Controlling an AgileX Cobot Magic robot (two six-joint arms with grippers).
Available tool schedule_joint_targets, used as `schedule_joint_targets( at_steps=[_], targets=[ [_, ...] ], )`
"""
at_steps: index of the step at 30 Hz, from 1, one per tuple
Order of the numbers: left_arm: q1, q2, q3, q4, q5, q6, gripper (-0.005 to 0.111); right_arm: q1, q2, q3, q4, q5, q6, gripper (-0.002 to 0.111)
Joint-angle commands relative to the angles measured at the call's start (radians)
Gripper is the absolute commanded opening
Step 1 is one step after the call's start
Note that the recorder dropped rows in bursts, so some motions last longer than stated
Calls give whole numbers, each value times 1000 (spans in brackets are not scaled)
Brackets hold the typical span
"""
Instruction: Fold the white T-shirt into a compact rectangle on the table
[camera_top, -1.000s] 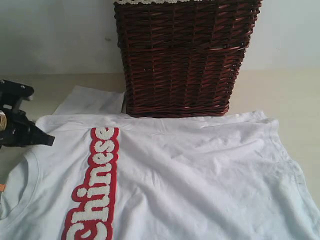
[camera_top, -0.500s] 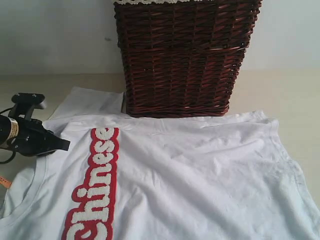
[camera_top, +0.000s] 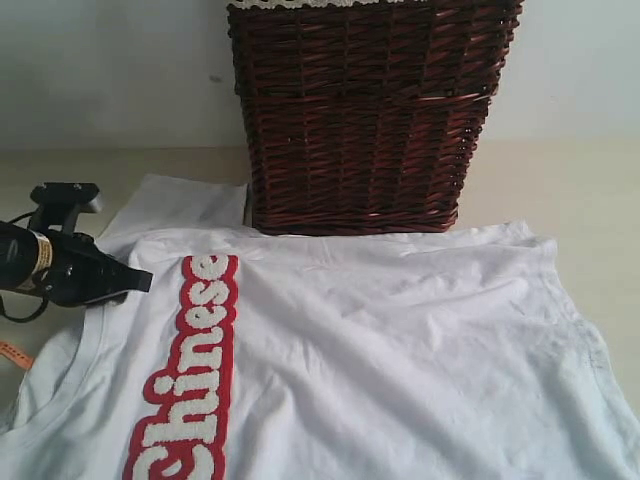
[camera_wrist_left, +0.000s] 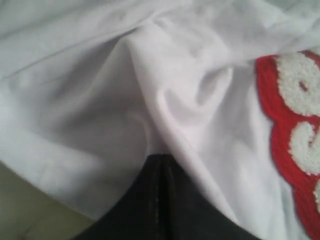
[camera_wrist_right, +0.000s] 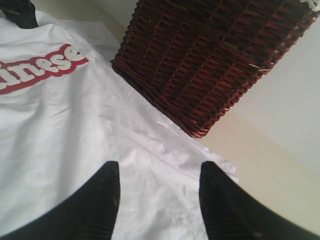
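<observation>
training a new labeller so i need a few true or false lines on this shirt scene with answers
1. The left fingers are shut on a fold of the white T-shirt. True.
2. The right fingers are clamped on the shirt's hem. False: they stand open above the cloth, holding nothing.
3. The wicker basket stands upright at the shirt's far edge. True.
4. The lettering is outlined in blue. False: the outline is red.

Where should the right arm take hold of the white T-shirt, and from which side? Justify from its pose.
Take the hem corner of the white T-shirt nearest the wicker basket. It lies flat with bare table beside it, so the right gripper, jaws part open well above, could likely come in from the table side and pinch the edge.
</observation>
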Motion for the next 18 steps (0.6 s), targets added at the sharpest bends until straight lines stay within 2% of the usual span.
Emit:
schedule_joint_targets(
  at_steps=[1, 3, 6, 18],
  targets=[
    [7, 55, 26, -28, 418, -1, 0, -3, -4, 6, 8, -6, 3, 49],
    [7, 55, 26, -37, 506, -1, 0, -3, -4, 6, 8, -6, 3, 49],
    [7, 55, 26, -26, 532, 6, 0, -3, -4, 6, 8, -6, 3, 49],
    [7, 23, 26, -33, 322, 6, 0, -3, -4, 6, 8, -6, 3, 49]
  ],
)
